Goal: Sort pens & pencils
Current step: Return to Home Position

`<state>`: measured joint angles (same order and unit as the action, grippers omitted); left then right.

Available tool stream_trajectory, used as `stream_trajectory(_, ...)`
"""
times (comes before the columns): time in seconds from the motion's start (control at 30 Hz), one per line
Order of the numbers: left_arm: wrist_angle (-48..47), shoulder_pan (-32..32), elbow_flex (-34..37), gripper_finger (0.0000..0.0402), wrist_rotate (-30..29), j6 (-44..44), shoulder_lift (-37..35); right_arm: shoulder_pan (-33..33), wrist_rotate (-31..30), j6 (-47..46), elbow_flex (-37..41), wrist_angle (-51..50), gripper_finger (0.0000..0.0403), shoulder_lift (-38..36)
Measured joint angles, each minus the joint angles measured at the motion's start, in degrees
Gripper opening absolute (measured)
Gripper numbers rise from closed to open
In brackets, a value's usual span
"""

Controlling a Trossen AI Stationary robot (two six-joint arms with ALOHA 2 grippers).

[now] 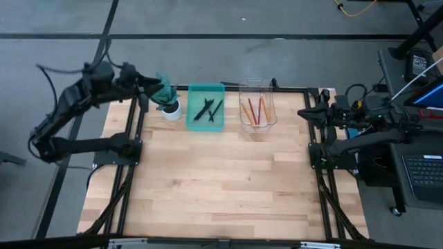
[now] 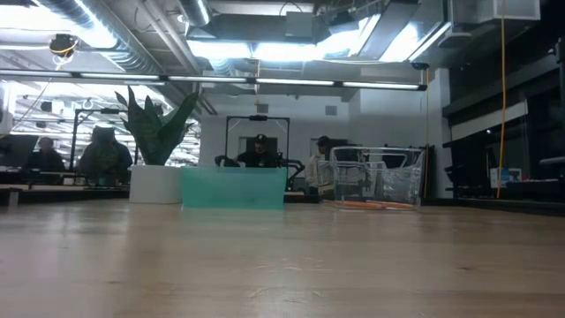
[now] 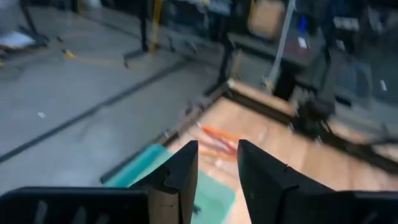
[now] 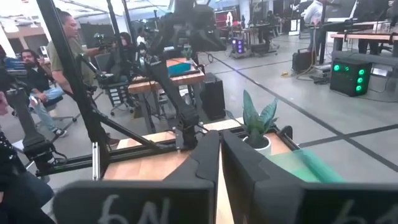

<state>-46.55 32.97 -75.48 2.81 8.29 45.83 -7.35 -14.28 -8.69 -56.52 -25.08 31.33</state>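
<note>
- Dark fingers point(image 3: 180, 177) of the left gripper point(image 3: 217, 167) are seen parted in the left wrist view, and nothing is held in the gap between them.
- From above, the left gripper point(image 1: 147, 84) is found over the table's far left corner, close beside the potted plant point(image 1: 166, 95) and just left of the green bin point(image 1: 194, 125).
- The fingers of the right gripper point(image 4: 221, 163) are pressed together, with only a thin slit left between them, and nothing is gripped.
- From above, the right gripper point(image 1: 306, 113) is found at the table's right edge, pointed towards the clear bin point(image 1: 270, 125) but kept apart from it.
- The pens point(image 1: 207, 110) are laid inside the green bin as crossed black sticks; their exact number cannot be told.
- The pencils point(image 1: 255, 111), red and orange, are laid side by side inside the clear bin, just to the right of the green one.
- Both bins are set next to each other along the far edge of the wooden table point(image 1: 221, 180), and the plant in its white pot is placed to the left of them.
- In the low view, the green bin point(image 2: 234, 188) is shown between the plant's pot point(image 2: 154, 184) and the clear bin point(image 2: 380, 179), and orange sticks can be made out at the clear bin's base.
- Seated people point(image 2: 258, 152) are seen in the room beyond the table.
</note>
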Motion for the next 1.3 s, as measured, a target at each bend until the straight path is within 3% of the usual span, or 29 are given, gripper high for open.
stream_trajectory(0.2,9.65,0.02,14.03,0.0107,-6.28,3.56,-10.96,0.00,-0.10,1.35,2.97,0.25,0.0021,0.00)
stream_trajectory(0.43,16.65,0.00,27.71,0.0107,-6.39,6.28,-22.61,0.00,-0.11,1.64,8.96,2.68,0.0021,-0.70)
stream_trajectory(0.6,20.80,0.00,35.96,0.0107,-6.09,6.63,-29.35,0.00,0.24,1.33,17.03,8.58,0.0021,-5.05)
stream_trajectory(0.8,26.31,-0.04,43.96,0.0107,-1.96,8.16,-33.71,-0.02,3.85,2.03,27.26,14.87,0.0021,-12.42)
stream_trajectory(1.03,30.01,-1.19,52.42,0.0107,-1.69,12.59,-37.56,-0.02,3.53,1.47,35.91,19.28,0.0021,-18.69)
stream_trajectory(1.3,38.33,-7.27,63.88,0.0107,-3.10,13.79,-45.15,0.00,3.37,1.49,43.31,23.14,0.0021,-23.23)
